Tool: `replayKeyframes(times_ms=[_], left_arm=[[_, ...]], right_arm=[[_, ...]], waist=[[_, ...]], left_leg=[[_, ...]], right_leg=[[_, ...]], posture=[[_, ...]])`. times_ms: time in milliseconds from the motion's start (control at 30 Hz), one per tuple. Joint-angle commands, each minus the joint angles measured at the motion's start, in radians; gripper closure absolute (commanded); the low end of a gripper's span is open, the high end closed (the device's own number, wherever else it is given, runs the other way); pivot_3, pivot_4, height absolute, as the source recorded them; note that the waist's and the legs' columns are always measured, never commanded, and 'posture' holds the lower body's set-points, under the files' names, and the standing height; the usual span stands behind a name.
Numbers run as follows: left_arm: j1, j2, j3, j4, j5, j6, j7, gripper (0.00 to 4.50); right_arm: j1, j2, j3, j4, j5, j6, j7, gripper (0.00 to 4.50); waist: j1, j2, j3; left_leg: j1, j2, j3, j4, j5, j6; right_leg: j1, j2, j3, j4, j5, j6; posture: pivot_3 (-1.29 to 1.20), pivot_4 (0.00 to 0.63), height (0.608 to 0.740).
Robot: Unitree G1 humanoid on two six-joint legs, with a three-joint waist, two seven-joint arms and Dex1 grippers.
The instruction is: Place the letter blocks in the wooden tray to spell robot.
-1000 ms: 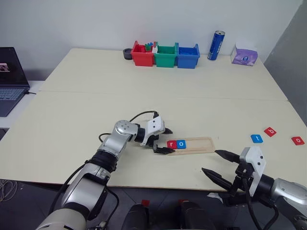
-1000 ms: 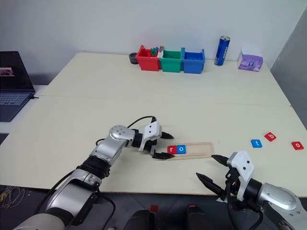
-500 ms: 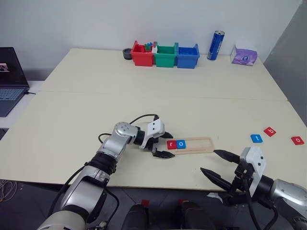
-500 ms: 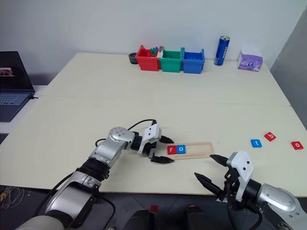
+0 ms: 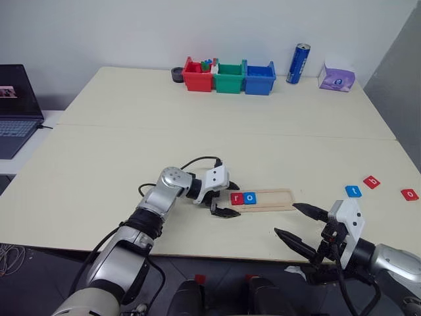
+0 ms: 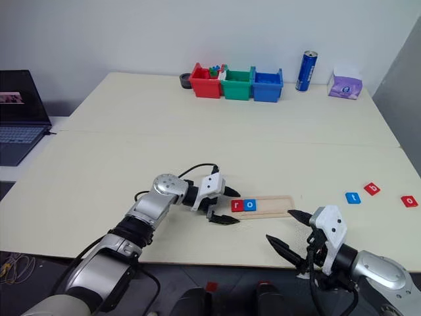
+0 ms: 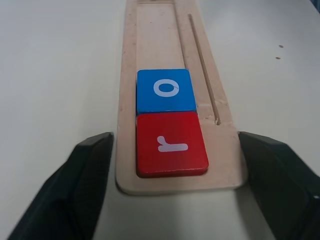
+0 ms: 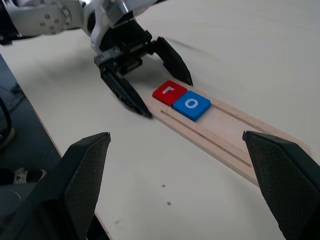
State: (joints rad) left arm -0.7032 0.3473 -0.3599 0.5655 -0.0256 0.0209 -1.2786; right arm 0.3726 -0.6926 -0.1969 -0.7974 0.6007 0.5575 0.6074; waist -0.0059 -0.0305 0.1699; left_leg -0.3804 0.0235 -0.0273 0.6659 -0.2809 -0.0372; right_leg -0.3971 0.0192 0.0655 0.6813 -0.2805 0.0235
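The wooden tray (image 5: pixel 270 199) lies near the table's front edge. In its left end sit a red "r" letter block (image 7: pixel 171 143) and a blue "o" block (image 7: pixel 165 90), side by side. My left gripper (image 5: pixel 235 200) is open. Its fingers (image 7: pixel 87 175) straddle the tray's left end, close against both long edges and holding nothing. To the right lie three loose blocks: a blue "t" (image 5: pixel 352 191), a red "b" (image 5: pixel 371 182) and a red "o" (image 5: pixel 409 194). My right gripper (image 5: pixel 285 219) hovers open and empty at the front edge, just right of the tray.
Red (image 5: pixel 196 76), green (image 5: pixel 228 76) and blue (image 5: pixel 259 78) bins stand in a row at the table's far edge. Right of them are a blue can (image 5: pixel 298 63) and a purple tissue pack (image 5: pixel 336 78). A laptop (image 5: pixel 16 105) sits off the left side.
The left gripper's fingers have drawn closer together around the tray's left end. Both arms stay where they were, and the blocks have not moved.
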Motion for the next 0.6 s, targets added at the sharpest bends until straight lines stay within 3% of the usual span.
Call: replayKeyframes(times_ms=[33, 333, 600], left_arm=[[0.004, -0.006, -0.030, 0.031, 0.030, -0.003, -0.015, 1.12], [-0.009, -0.013, -0.028, 0.036, 0.017, -0.023, -0.047, 1.12], [-0.032, -0.072, -0.047, -0.003, 0.019, 0.031, -0.057, 1.12]], right_arm=[[0.006, -0.040, -0.081, 0.022, -0.015, -0.036, 0.050, 0.00], [-0.006, -0.095, -0.174, 0.063, 0.013, -0.024, 0.138, 0.00], [0.069, -0.126, -0.260, 0.057, 0.000, -0.018, 0.184, 0.00]], waist=[[0.000, 0.000, 0.000], [0.000, 0.000, 0.000], [0.004, 0.000, 0.000]], left_leg=[[0.000, 0.000, 0.000, 0.000, 0.000, 0.000], [0.000, 0.000, -0.001, 0.000, 0.000, 0.000], [0.000, -0.001, -0.001, 0.000, 0.000, 0.000]], right_leg=[[0.000, 0.000, 0.000, 0.000, 0.000, 0.000], [0.001, 0.000, 0.000, 0.000, 0.000, 0.000], [0.001, 0.000, 0.000, -0.001, 0.000, 0.000]], posture=[[0.00, 0.150, 0.740], [0.00, 0.150, 0.740], [0.00, 0.150, 0.740]])
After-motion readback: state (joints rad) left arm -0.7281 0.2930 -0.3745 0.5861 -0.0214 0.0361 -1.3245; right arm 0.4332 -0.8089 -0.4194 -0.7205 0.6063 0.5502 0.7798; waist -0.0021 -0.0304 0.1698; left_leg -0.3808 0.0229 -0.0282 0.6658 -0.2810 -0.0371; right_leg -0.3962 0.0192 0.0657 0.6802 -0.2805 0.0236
